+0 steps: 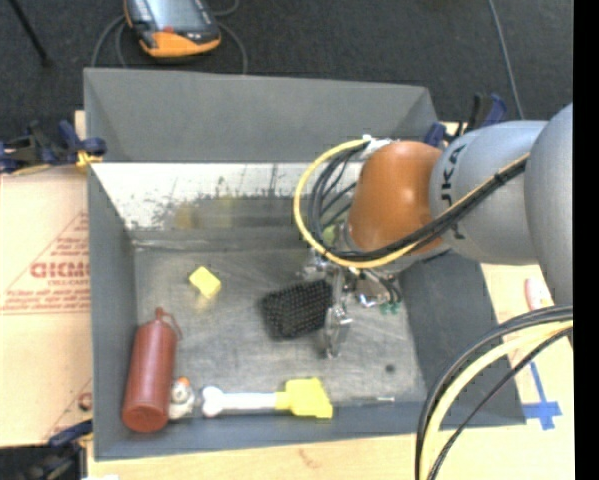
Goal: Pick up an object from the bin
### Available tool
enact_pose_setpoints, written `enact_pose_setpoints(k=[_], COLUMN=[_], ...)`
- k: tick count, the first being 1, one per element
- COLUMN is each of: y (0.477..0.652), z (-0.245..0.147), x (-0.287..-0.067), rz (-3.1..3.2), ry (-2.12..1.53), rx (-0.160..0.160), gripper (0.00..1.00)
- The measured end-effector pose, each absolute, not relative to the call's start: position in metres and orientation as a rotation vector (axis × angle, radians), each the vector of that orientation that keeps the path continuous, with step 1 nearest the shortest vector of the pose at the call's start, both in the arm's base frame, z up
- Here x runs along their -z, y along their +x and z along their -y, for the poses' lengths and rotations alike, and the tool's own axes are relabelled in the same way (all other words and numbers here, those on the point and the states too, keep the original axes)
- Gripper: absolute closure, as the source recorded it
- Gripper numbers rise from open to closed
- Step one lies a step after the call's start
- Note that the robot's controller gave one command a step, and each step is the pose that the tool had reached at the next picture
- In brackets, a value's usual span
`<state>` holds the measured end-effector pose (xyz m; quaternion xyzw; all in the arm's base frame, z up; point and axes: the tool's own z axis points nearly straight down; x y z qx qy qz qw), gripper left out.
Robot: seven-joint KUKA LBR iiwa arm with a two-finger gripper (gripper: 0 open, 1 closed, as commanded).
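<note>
My gripper (pixel 332 340) hangs low over the middle right of the bin floor, just right of a black meshed pad (pixel 297 310) that lies flat there. One metal finger reaches down to the floor beside the pad's right edge; nothing shows between the fingers. A small green piece (pixel 388 306) lies to the right of the gripper, partly hidden by it.
A yellow cube (pixel 205 283) lies left of centre. A red bottle (pixel 149 371) rests along the left wall. A white-handled tool with a yellow head (pixel 269 400) lies along the front wall. The arm's orange cover and cables hang over the bin's back right.
</note>
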<state>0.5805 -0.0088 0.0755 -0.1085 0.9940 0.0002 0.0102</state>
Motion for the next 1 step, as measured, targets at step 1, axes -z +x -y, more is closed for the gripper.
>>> enact_pose_setpoints(k=[1], y=[0.5815], z=[0.0060], x=[-0.0800], rz=[-3.073], ry=[-0.436], rx=[0.006], gripper=[1.00])
